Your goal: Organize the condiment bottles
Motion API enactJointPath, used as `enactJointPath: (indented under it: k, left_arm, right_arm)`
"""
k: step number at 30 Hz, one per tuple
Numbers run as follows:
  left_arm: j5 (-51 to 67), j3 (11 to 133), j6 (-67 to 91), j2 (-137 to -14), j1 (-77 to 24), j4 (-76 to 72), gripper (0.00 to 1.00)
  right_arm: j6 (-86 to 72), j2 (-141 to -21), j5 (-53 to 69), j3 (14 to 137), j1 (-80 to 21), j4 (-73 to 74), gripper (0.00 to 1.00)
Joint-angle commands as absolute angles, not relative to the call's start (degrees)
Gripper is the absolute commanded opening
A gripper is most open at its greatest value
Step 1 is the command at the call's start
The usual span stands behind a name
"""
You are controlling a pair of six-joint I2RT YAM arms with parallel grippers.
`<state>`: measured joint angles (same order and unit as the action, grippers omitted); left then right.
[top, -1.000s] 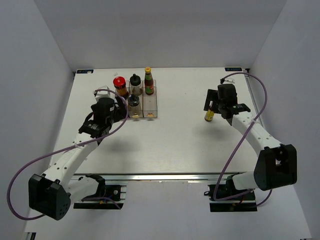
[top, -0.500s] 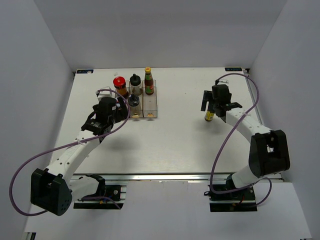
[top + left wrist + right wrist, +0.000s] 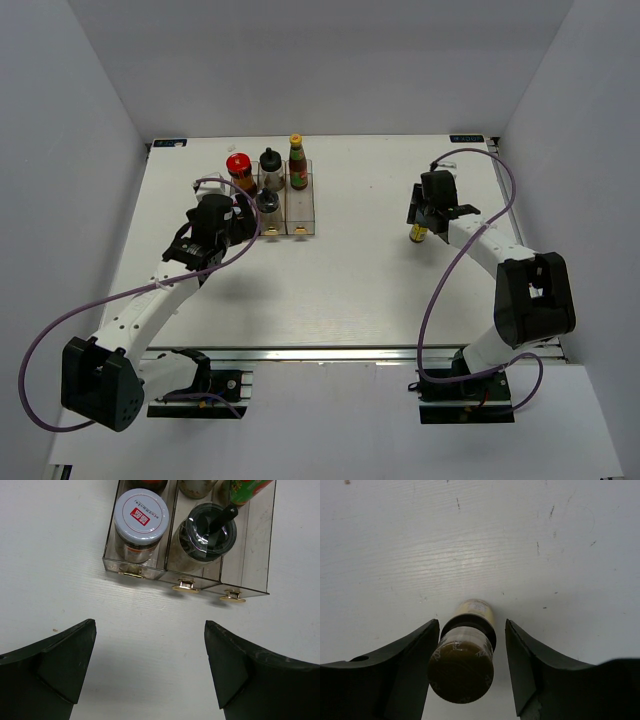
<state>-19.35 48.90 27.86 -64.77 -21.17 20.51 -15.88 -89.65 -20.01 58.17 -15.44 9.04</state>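
Observation:
A slim tan-capped bottle (image 3: 418, 235) stands alone on the right of the table. My right gripper (image 3: 426, 212) reaches down over it. In the right wrist view the bottle (image 3: 461, 670) stands between the fingers of the right gripper (image 3: 472, 622). The left finger touches the bottle and a narrow gap shows at the right finger. The other condiment bottles stand in the clear rack (image 3: 303, 215): a red-capped one (image 3: 238, 166), a black-capped jar (image 3: 270, 160) and a yellow-capped, green-labelled one (image 3: 297, 160). My left gripper (image 3: 150, 624) hangs open and empty just before the rack's front.
The left wrist view shows the rack's front (image 3: 255, 555), with a white-lidded jar (image 3: 140, 517) in the left slot and a black-capped jar (image 3: 207, 530) in the middle slot. The right slot's front half holds nothing. White walls close in the table at the back and sides.
My right gripper has shifted a little toward the back left over the slim bottle, and its jaws have narrowed around it. The left arm has moved slightly toward the rack.

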Motion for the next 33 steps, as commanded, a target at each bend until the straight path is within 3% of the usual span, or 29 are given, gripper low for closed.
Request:
enactJointPath:
  k: [1, 13, 21, 33]
  left_arm:
    - [-18.7, 49.7, 27.3, -63.5, -21.3, 19.2, 0.98]
    - [-18.5, 49.9, 27.2, -62.8, -21.3, 19.7, 0.98]
    - [-19.0, 49.3, 27.4, -61.3, -21.3, 19.9, 0.98]
    - [-19.5, 48.6, 27.7, -59.5, -21.3, 20.5, 0.98]
  right_arm:
    - [-16.8, -90.3, -22.1, 58.2, -15.5, 8.6, 0.61]
    - [-15.5, -87.1, -17.4, 58.1, -15.6, 8.3, 0.20]
    - [-10.6, -81.8, -10.3, 62.2, -23.2, 6.3, 0.17]
    - [-6.6, -95.0, -7.7, 84.1, -39.2, 1.4, 0.13]
